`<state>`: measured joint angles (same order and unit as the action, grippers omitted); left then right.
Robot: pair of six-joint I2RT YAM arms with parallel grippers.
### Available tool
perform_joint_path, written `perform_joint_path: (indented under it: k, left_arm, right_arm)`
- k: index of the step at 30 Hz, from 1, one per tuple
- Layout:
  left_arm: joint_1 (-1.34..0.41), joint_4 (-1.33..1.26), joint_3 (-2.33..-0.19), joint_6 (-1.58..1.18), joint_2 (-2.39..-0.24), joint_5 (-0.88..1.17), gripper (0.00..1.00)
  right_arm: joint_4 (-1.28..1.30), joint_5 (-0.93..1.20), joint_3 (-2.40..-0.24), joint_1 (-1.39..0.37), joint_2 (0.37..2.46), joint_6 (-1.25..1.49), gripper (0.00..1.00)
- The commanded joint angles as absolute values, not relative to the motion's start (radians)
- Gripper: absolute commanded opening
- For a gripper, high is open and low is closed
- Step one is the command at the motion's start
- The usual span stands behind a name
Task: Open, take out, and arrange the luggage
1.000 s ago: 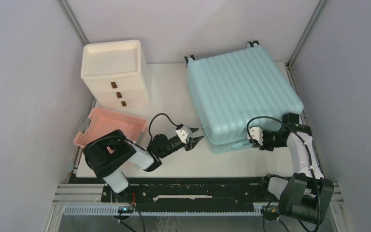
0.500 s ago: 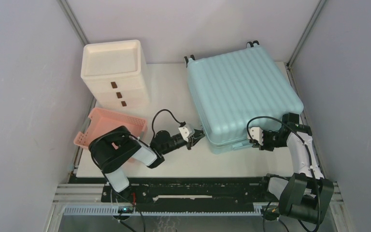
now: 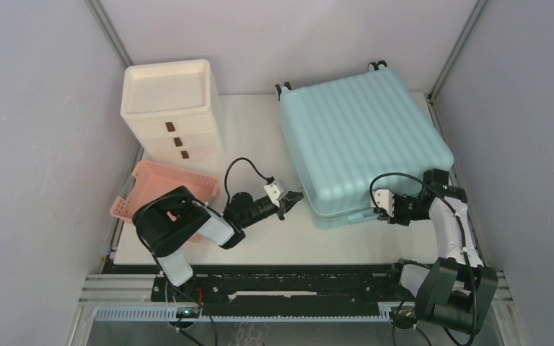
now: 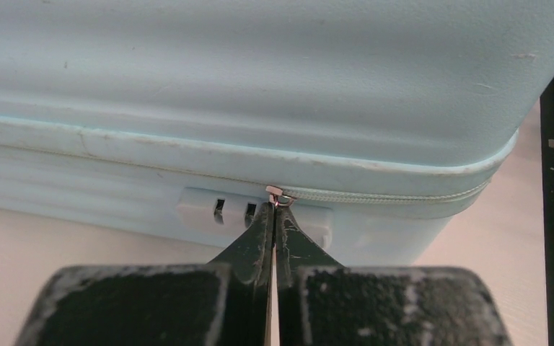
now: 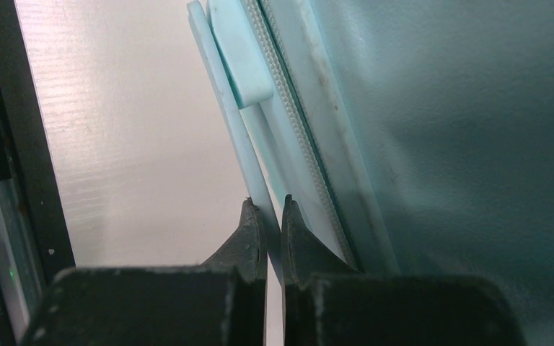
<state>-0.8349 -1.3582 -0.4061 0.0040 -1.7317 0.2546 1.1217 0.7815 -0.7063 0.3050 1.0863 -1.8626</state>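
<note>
The closed suitcase (image 3: 364,137) is laid flat at the far right of the surface (image 3: 260,130), its zipper pull (image 4: 275,193) is pinched by the left tool (image 4: 275,209), and its carry handle is clamped by the right tool (image 5: 268,213).

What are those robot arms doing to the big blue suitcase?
They look to be starting to open the luggage, which lies flat and zipped shut. The left gripper is pinched on the small metal zipper pull on its left side. The right gripper is clamped on the carry handle on the near side. Nothing is out yet.
</note>
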Motion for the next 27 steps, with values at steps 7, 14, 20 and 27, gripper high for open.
perform_joint_path:
  k: [7, 14, 20, 27]
  left_arm:
    - [-0.758, -1.273, -0.433, -0.041, -1.647, 0.152, 0.0]
    - [-0.719, -1.065, -0.542, -0.065, -1.632, 0.123, 0.0]
    - [-0.693, -0.914, -0.626, -0.101, -1.633, 0.094, 0.0]
    - [-0.637, -0.74, -0.744, -0.158, -1.634, 0.07, 0.0]
  right_arm:
    - [1.183, 0.577, -0.712, 0.451, 1.067, -1.796, 0.0]
    - [1.187, 0.558, -0.712, 0.512, 1.084, -1.848, 0.0]
    - [1.197, 0.562, -0.712, 0.549, 1.092, -1.882, 0.0]
    - [1.205, 0.556, -0.712, 0.567, 1.097, -1.91, 0.0]
